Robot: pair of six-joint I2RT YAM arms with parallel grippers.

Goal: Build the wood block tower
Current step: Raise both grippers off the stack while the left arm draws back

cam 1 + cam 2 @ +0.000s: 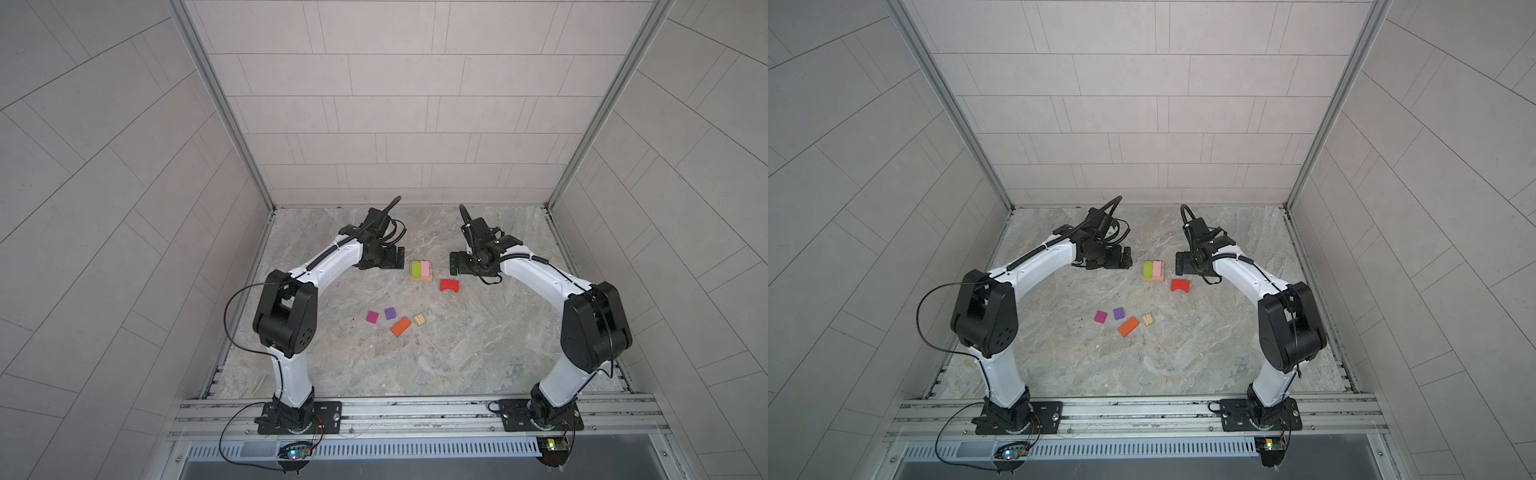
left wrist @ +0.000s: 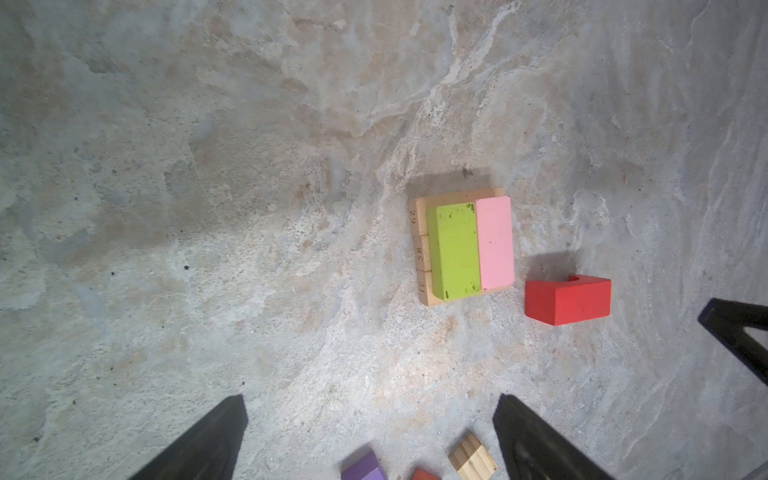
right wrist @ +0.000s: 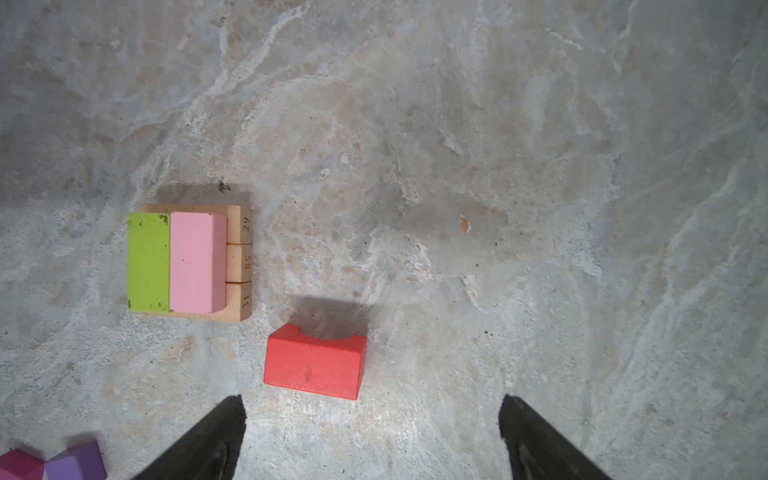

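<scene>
The tower point(image 1: 421, 272) point(image 1: 1153, 271) is a base of tan bars point(image 3: 241, 259) with a green block point(image 2: 455, 251) and a pink block point(image 3: 193, 262) side by side on top. A red arch point(image 1: 450, 285) point(image 3: 313, 361) lies just to its right. Nearer the front lie a magenta cube point(image 1: 372, 317), a purple cube point(image 1: 390, 313), an orange rectangle point(image 1: 400, 326) and a ridged tan piece point(image 1: 419, 319) point(image 2: 473, 459). My left gripper point(image 1: 388, 258) point(image 2: 371, 405) hangs open left of the tower. Above the table and right of the tower, my right gripper point(image 1: 461, 264) point(image 3: 372, 403) is open too, close to the arch. Both are empty.
The marble table point(image 1: 457, 353) is closed in by tiled walls at the back and both sides. An aluminium rail point(image 1: 415, 409) carrying both arm bases runs along the front edge. One finger point(image 2: 739, 332) of the right gripper shows at the edge of the left wrist view.
</scene>
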